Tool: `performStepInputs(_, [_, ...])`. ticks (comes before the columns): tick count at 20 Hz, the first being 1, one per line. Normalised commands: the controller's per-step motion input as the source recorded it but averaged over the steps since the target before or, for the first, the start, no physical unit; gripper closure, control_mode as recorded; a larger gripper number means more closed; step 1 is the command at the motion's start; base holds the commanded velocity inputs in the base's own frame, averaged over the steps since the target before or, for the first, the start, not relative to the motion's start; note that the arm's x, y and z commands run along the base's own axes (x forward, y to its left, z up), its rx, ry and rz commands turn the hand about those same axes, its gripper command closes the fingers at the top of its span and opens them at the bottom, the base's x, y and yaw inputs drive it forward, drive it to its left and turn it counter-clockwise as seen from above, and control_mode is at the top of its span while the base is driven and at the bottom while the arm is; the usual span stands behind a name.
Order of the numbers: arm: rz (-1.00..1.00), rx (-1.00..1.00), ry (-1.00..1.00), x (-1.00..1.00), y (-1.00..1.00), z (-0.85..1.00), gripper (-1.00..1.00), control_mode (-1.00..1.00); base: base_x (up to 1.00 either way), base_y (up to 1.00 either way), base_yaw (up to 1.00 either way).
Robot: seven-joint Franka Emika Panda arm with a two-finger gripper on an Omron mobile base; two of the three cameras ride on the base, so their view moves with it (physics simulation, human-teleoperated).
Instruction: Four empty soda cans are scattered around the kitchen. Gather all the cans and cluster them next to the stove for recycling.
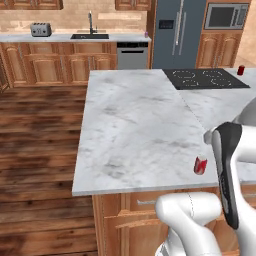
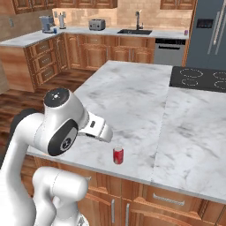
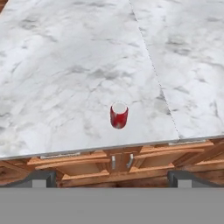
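One red soda can (image 3: 119, 115) stands upright near the marble island counter (image 1: 135, 115) edge; another red can (image 1: 241, 70) already sits at the stove's (image 1: 205, 78) three o'clock. The gripper (image 3: 109, 178), jaws apart, holds nothing.

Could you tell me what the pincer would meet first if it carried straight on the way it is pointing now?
Most likely the red soda can, standing upright near the front edge of the marble island counter. It sits centred between the open pincer's fingertips. Depth is hard to judge, so it might touch the counter edge instead.
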Motion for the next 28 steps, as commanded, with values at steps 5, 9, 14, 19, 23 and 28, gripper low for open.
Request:
performStepInputs(5, [0.0, 0.0, 0.09, 0.15, 0.0, -0.29, -1.0, -1.0, 0.0, 0.0, 0.0])
performStepInputs(9, [0.0, 0.0, 0.05, 0.09, -0.03, -0.38, -1.0, -1.0, 0.0, 0.0, 0.0])
performStepInputs(14, [0.0, 0.0, 0.04, 0.13, -0.03, -0.32, -1.0, -1.0, 0.0, 0.0, 0.0])
performStepInputs(19, [0.0, 0.0, 0.0, 0.08, -0.02, -0.25, -1.0, -1.0, 0.0, 0.0, 0.0])
performStepInputs(23, [0.0, 0.0, 0.0, 0.05, -0.02, -0.04, -1.0, -1.0, 0.0, 0.0, 0.0])
performStepInputs(28, [0.0, 0.0, 0.0, 0.06, -0.1, 0.0, -1.0, -1.0, 0.0, 0.0, 0.0])
